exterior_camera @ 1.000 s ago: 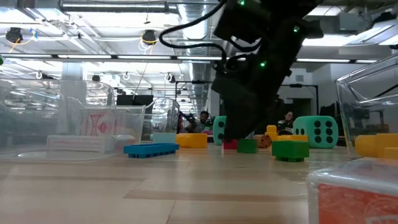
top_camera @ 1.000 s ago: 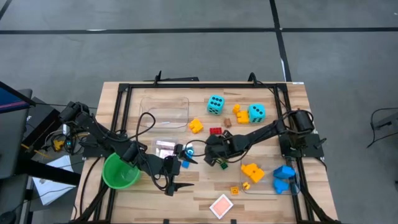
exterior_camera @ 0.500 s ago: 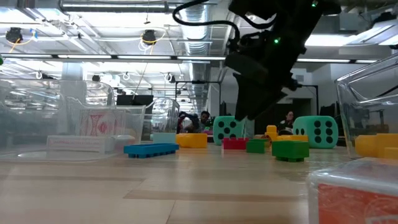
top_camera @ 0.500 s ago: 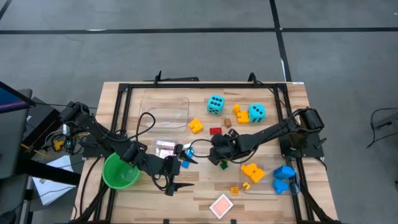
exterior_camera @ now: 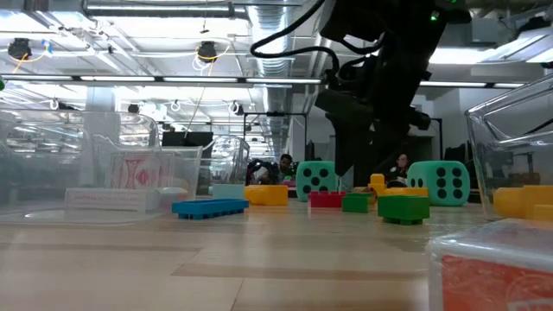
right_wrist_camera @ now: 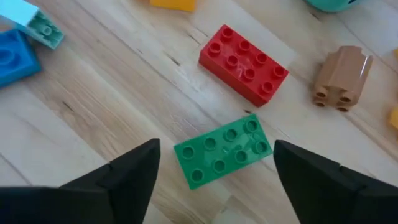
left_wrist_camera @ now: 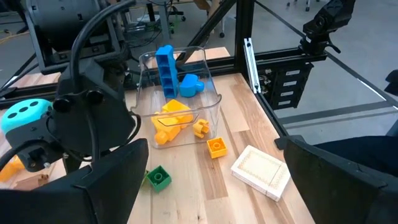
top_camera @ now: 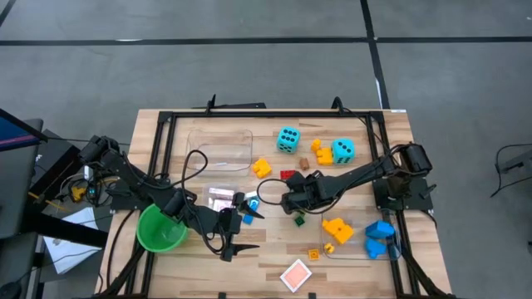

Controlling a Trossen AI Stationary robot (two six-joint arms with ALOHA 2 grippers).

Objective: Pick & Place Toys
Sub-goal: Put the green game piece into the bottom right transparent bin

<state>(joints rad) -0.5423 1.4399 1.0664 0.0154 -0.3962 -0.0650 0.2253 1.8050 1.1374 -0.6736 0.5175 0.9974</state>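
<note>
- Clock directions are read on the table from above, with twelve at its far edge.
- My right gripper [right_wrist_camera: 216,148] hangs just above the middle of the table, with its fingers [right_wrist_camera: 124,177] spread wide and nothing in them.
- The green brick [right_wrist_camera: 222,157] lies flat on the wood under the gap between those fingers, and neither finger touches it.
- The red brick [right_wrist_camera: 243,64] lies just beyond it, towards twelve o'clock. The two are close but apart.
- A small tan piece [right_wrist_camera: 343,78] sits near the red brick at about one o'clock.
- A yellow brick [top_camera: 262,168] rests at about ten o'clock from the red brick.
- Farther towards twelve stands one cyan die [top_camera: 288,139]. The second die [top_camera: 342,150] is at two o'clock from the red brick, with an orange brick [top_camera: 319,149] just beside it.
- At about four o'clock from the green brick is a clear bin [left_wrist_camera: 210,99] that holds yellow and blue bricks. A small orange brick [left_wrist_camera: 216,147] lies on the wood outside it.
- A playing card [top_camera: 295,274] lies at six o'clock, near the table's front edge.
- My left gripper [top_camera: 243,229] waits at nine o'clock from the green brick, fingers wide apart and empty, with a blue brick [top_camera: 247,218] close by.
- The green cup [top_camera: 162,228] stands at nine o'clock from that gripper.
</note>
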